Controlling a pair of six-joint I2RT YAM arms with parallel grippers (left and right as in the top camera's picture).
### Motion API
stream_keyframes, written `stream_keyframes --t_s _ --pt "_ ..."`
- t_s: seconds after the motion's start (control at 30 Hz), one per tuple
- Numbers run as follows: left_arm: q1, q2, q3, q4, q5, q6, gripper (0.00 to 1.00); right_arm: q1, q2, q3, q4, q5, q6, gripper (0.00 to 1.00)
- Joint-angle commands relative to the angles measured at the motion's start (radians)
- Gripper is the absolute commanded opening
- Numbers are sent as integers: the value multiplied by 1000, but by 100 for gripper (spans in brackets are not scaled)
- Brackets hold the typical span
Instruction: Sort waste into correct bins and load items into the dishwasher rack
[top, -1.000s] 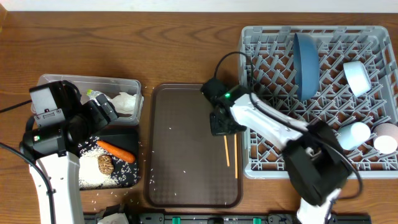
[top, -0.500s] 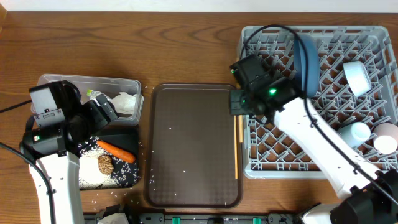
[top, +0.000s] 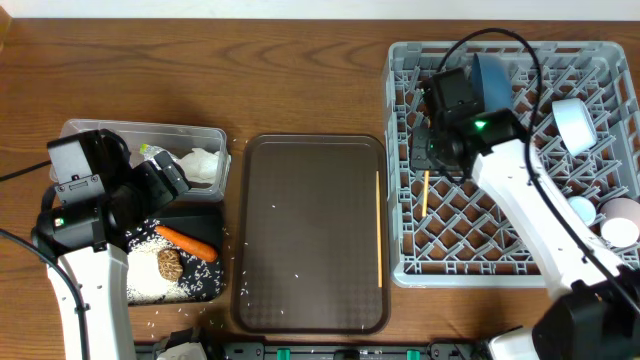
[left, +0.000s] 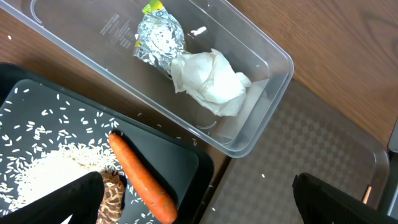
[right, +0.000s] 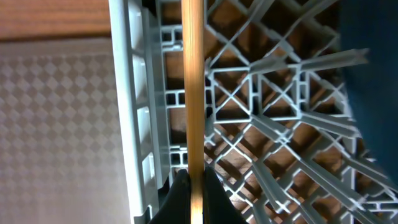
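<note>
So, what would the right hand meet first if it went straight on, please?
Likely the lattice floor of the grey plastic rack, its held thin wooden chopstick touching first; depth is unclear.

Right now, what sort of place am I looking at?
Probably a staged dish-clearing station, like a cafeteria tray return: a grey dishwasher rack, a brown serving tray, and a clear tub and black tray serving as waste bins.

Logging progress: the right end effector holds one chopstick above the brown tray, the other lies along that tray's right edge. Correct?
No. The overhead view shows the right end effector holding its chopstick above the grey dishwasher rack, not the tray. The other chopstick does lie along the right edge of the brown tray.
</note>
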Motion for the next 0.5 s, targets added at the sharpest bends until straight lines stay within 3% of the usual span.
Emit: stream_keyframes --t_s 0.0,0.13,0.2,0.27,0.47 --pt "3 4 21 -3 -13 17 98 32 57 2 2 -13 -28 1" --pt "3 4 21 -3 -13 17 98 43 89 2 29 -19 -18 3" --pt "3 4 21 -3 -13 17 98 41 88 3 41 -21 -9 28" --pt "3 4 21 -3 -13 17 98 43 69 5 42 -25 -3 40" --pt "3 4 21 -3 -13 17 98 105 -2 5 32 -29 -5 44"
